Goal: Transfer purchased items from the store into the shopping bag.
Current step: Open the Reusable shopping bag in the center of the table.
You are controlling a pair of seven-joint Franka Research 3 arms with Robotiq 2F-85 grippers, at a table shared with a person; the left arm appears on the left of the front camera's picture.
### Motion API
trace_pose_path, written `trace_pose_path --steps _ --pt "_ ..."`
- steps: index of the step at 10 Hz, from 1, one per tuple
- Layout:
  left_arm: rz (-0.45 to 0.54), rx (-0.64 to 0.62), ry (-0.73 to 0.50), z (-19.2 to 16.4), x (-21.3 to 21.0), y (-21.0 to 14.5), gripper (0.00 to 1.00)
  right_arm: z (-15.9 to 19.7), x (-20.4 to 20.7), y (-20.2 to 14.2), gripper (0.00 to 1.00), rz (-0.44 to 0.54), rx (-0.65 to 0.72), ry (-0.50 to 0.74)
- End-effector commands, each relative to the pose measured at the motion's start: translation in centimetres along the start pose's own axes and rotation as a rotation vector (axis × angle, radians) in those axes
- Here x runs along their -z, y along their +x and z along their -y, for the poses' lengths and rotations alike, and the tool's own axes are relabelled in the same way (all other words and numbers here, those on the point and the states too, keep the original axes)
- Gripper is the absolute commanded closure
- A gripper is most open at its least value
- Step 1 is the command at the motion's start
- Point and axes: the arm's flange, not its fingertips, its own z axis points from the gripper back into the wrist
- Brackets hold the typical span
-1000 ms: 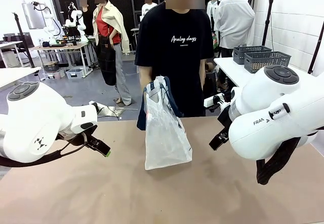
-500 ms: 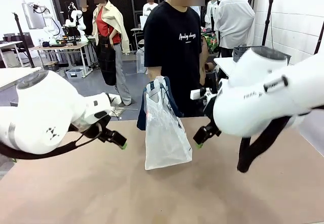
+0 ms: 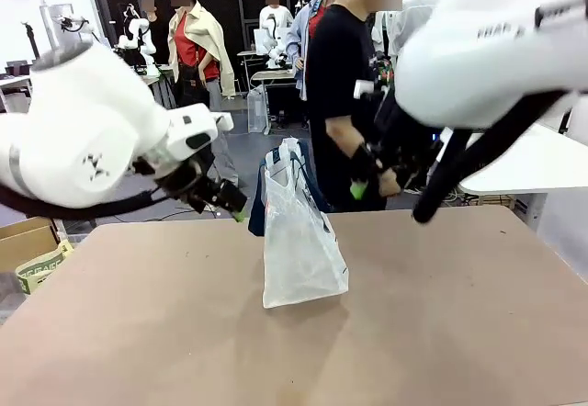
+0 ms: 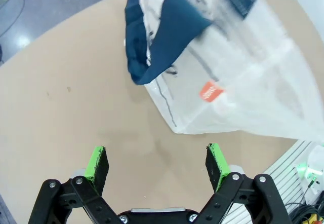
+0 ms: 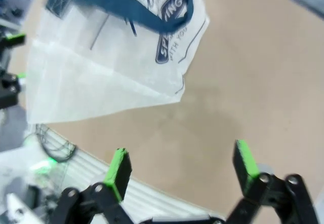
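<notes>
The table is a bare brown top. Its far edge runs just behind the bag, and the near half and both sides lie open. Past the left edge sits a cardboard box. A person stands side-on just beyond the far edge, to the bag's right.

The left arm comes in high from the left and the right arm from the upper right. Both are off the tabletop.

The bag stands upright mid-table, close to the far edge, with its navy handles drooping over its back and left side. There is free surface on every side of it.

The left gripper hangs just left of the bag at about handle height, not touching it. In the left wrist view, the left gripper has its green pads spread wide with only table between them. The bag, with a handle and the red tag, lies ahead and apart.

The right gripper hovers near the bag's upper right, in front of the person's forearm. In its own view the right gripper is likewise spread wide, holding and touching nothing. The bag and its oval logo lie beyond the pads.
</notes>
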Motion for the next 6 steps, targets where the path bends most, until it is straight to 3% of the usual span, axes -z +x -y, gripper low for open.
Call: trace_pose_path --steps 1,3,4,6 --pt "-0.018 -0.027 0.019 0.4 -1.2 2.9 0.00 -0.5 -2.6 2.8 0.00 0.007 0.044 -0.028" --pt "0.049 -0.043 0.023 0.1 -3.3 4.9 0.00 -0.1 -4.4 5.3 0.00 -0.010 0.051 -0.050" --pt "0.010 -0.011 -0.003 0.4 -2.4 2.9 0.00 -0.4 -4.2 2.8 0.00 0.033 0.039 -0.010" --pt "0.010 -0.011 -0.003 0.4 -2.4 2.9 0.00 -0.4 -4.2 2.8 0.00 0.033 0.039 -0.010"
